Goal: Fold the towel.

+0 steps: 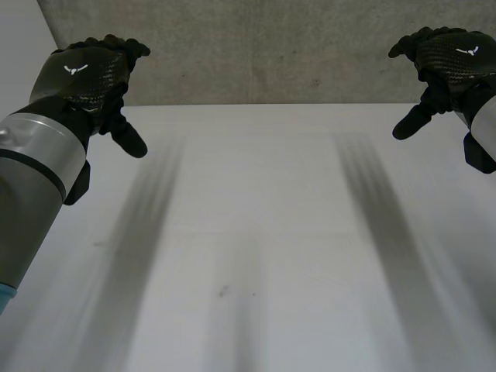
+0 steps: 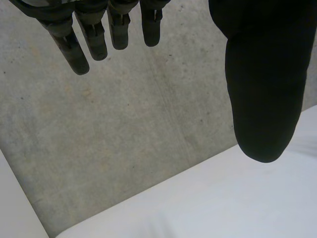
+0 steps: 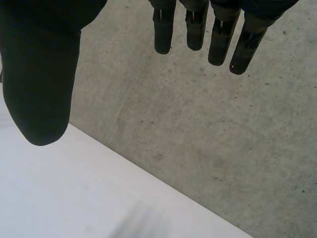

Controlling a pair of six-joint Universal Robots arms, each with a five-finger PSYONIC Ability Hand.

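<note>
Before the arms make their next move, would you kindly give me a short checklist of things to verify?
1. Left hand open, holding nothing: ok.
2. Right hand open, holding nothing: ok.
3. Hands well apart, one at each side of the table's far edge: ok.
4. Both hands raised off the table: ok.
5. Where the towel lies and how: cannot tell.

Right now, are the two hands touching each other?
Apart. The head view shows the left hand and the right hand at opposite sides, with a wide stretch of the table between them.
</note>
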